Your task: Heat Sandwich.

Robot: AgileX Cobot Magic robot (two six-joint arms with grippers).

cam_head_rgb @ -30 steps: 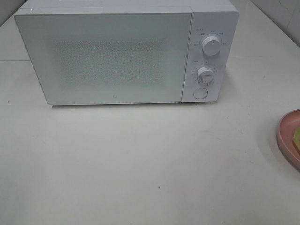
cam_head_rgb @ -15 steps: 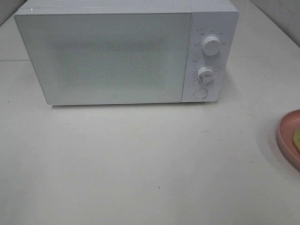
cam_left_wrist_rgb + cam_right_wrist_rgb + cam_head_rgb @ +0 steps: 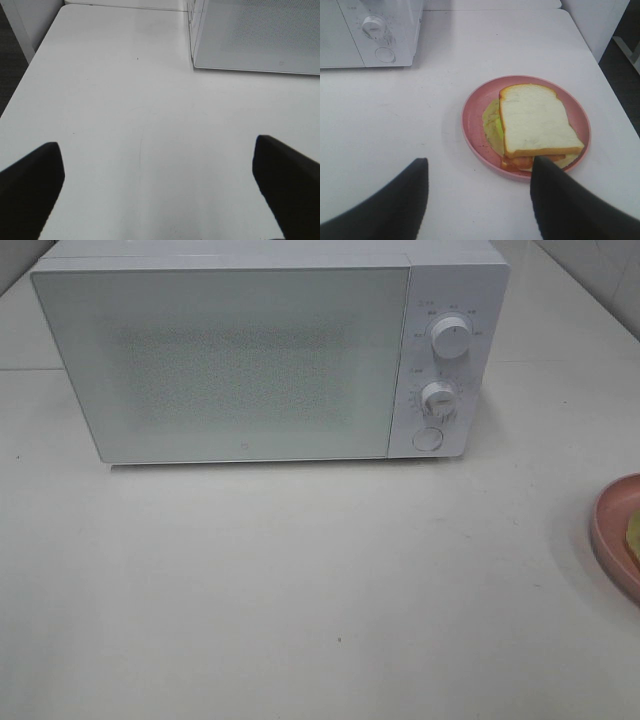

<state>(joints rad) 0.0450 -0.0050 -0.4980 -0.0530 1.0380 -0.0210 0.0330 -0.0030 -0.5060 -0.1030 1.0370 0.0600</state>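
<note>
the sandwich [image 3: 535, 122] on its plate [image 3: 472, 107] lies just ahead of the half-open, empty right gripper [image 3: 480, 200], far nearer than the wide-open, empty left gripper [image 3: 157, 192].

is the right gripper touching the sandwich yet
Cannot tell. In the right wrist view one dark finger of the open right gripper overlaps the near corner of the sandwich on the pink plate, hiding any gap or contact.
</note>
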